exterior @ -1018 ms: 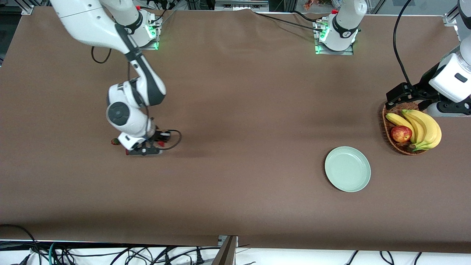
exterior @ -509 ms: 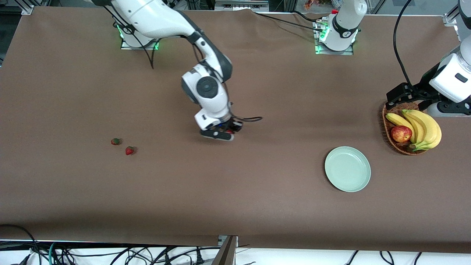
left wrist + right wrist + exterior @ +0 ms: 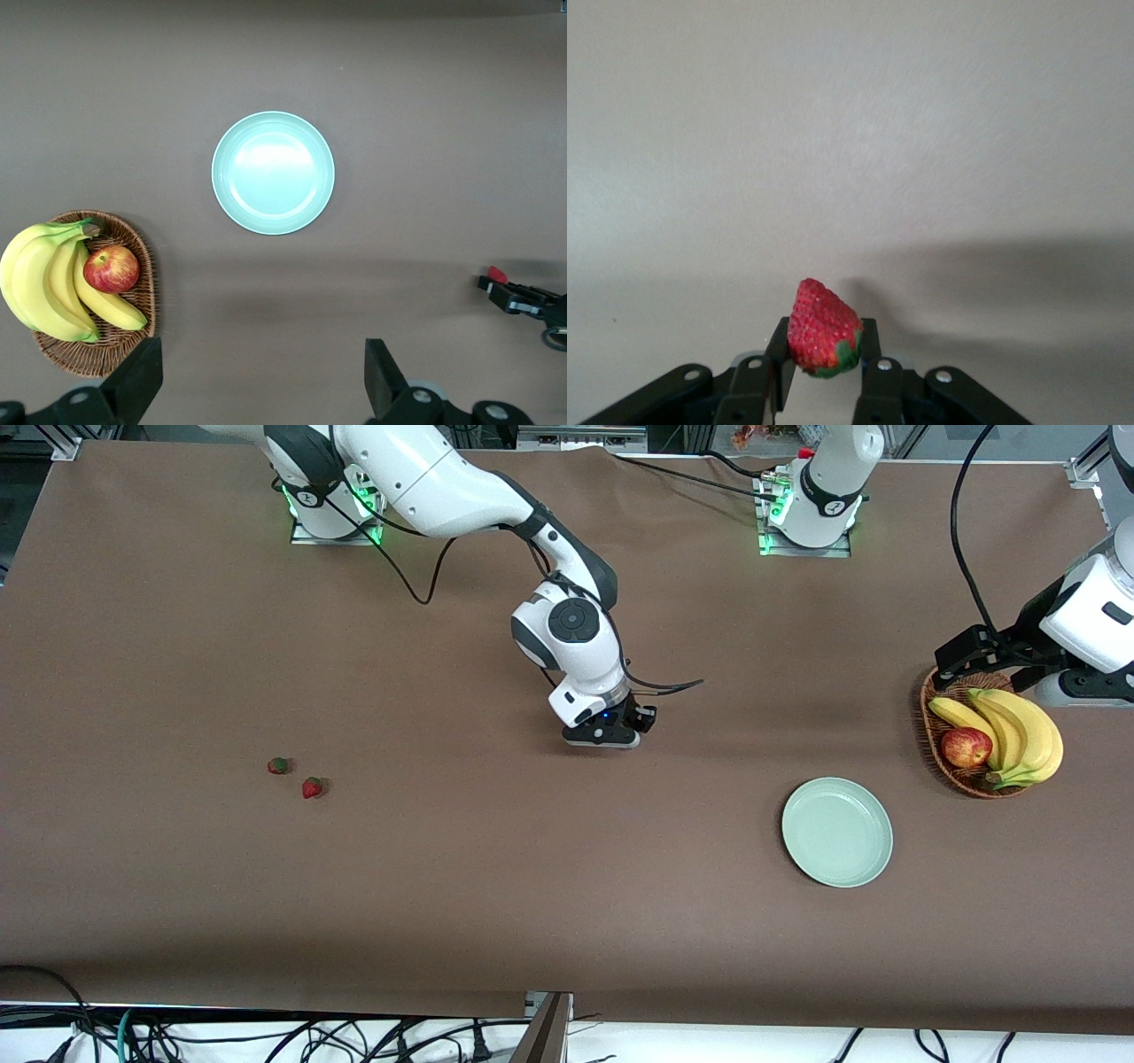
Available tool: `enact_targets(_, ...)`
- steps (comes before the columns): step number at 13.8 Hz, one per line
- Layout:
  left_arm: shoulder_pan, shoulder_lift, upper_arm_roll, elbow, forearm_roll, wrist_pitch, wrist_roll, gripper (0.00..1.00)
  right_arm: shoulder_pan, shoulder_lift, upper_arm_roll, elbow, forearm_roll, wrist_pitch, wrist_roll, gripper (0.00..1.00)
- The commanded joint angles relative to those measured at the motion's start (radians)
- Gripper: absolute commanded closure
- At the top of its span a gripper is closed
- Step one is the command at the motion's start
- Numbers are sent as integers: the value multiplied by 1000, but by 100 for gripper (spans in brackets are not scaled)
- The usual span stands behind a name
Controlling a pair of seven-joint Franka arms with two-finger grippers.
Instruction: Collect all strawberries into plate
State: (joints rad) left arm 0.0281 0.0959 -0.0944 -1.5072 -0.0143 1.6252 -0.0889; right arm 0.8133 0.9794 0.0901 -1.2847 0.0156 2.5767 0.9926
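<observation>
My right gripper [image 3: 611,737] is shut on a red strawberry [image 3: 822,328] with a green cap and holds it over the bare middle of the table. The berry also shows as a red speck in the left wrist view [image 3: 497,274]. Two more strawberries lie close together toward the right arm's end, one greener [image 3: 279,765] and one redder [image 3: 312,787]. The pale mint-green plate [image 3: 837,832] is empty and also shows in the left wrist view [image 3: 273,173]. My left gripper [image 3: 261,390] is open and waits high beside the basket.
A brown wicker basket [image 3: 932,731] with bananas [image 3: 1019,731] and a red apple [image 3: 966,747] stands at the left arm's end, a little farther from the front camera than the plate. Cables hang along the table's front edge.
My right gripper rose from among the strawberries with one berry in it and carried it toward the plate. Two berries stayed on the table. The left arm barely moved.
</observation>
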Motion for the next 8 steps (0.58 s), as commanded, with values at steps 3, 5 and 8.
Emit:
enact_targets(3,6,8,-2,25,5,-13,14,0,3,18,-12,50,10,10,-9,0)
enact_targets(5,6,8,-2,25,5,-13,14,0,-32,1,-12,99,12,-77,-17,0)
enact_targets(8,7,8,-2,25,2,-13,14,0,-144,-43,-9,173,14,-254,-111,0)
